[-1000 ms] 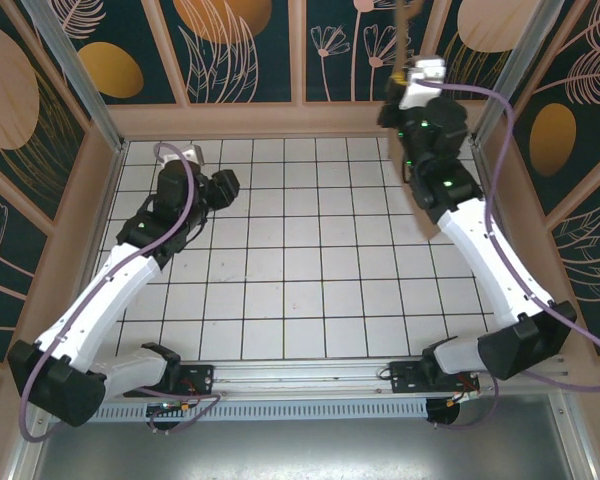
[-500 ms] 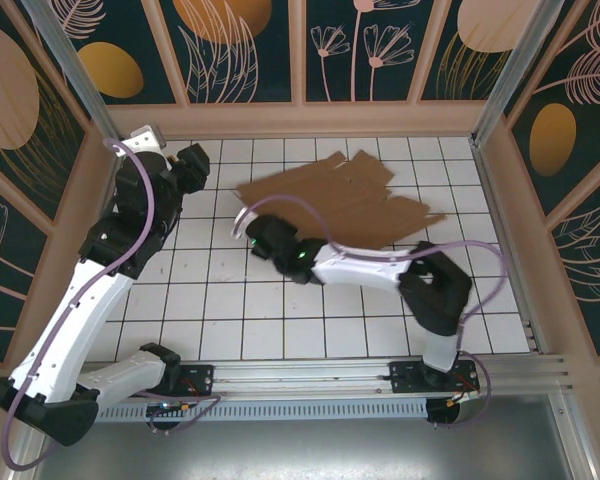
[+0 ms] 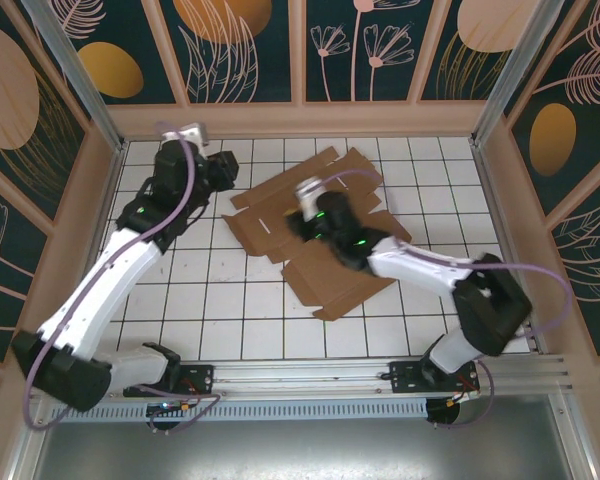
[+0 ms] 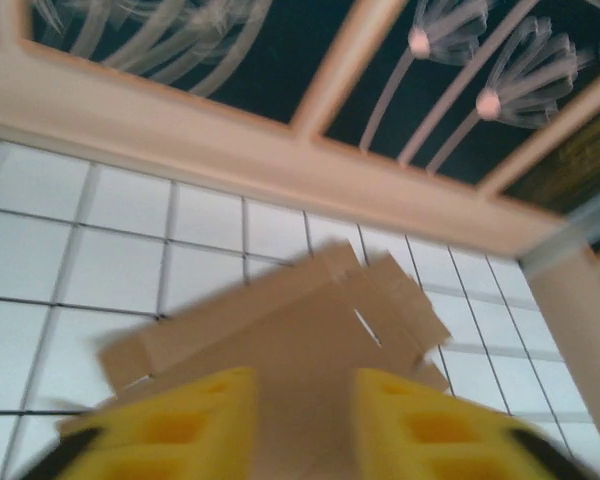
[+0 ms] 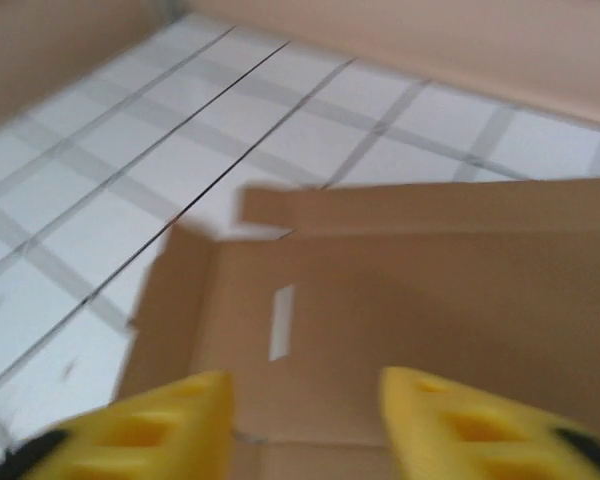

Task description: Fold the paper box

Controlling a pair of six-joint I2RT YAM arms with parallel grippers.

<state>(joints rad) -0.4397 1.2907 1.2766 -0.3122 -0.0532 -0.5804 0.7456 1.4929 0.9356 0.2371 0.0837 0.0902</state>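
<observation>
The flat paper box (image 3: 335,290) lies on the desk (image 3: 230,300), with the right jaws a little open over its middle and the left jaws narrow and empty by its far left edge, so a push may slide it.

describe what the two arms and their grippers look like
The left arm and right arm share one build: smooth white links joined by bulky black joints, with small green lights on the wrist housings. A thin purple cable loops loosely along each arm. The left gripper and right gripper each have two blocky yellow fingers with recessed pockets, set on black mounts.
</observation>
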